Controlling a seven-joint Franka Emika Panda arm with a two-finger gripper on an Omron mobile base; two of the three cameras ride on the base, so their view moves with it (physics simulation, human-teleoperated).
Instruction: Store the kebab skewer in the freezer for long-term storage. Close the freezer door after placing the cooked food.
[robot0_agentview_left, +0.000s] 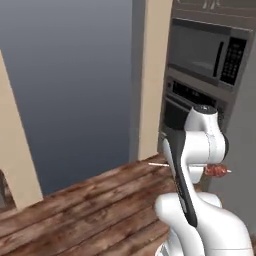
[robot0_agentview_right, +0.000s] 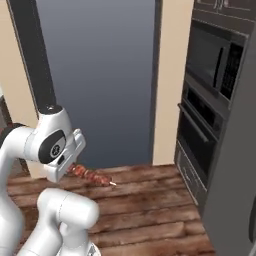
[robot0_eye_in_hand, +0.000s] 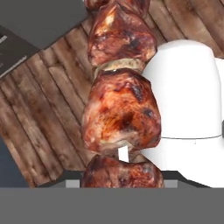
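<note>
The kebab skewer (robot0_agentview_right: 91, 175) is carried in the air above the wooden floor (robot0_agentview_right: 150, 210), and its meat end sticks out from under the white hand of the arm. In the right base view the reddish-brown chunks run from the hand down to the right and finish in a pale stick tip. In the left base view a few chunks and a stick tip (robot0_agentview_left: 216, 171) show to the right of the forearm, and the other thin pale end shows to its left. In the hand view the glossy meat chunks (robot0_eye_in_hand: 119, 111) run in a column from the bottom to the top, very close to the camera, with the pale stick visible between them.

The pincer itself is hidden behind the meat and the wrist, so I cannot tell how far its jaws stand apart, although the skewer hangs from the hand.

The arm is folded, with the elbow high and the hand low, pointing down to the floor. A dark built-in oven (robot0_agentview_right: 202, 132) with a microwave (robot0_agentview_left: 207, 52) above it stands on the right. A large grey-blue opening (robot0_agentview_right: 100, 75) is ahead.
</note>
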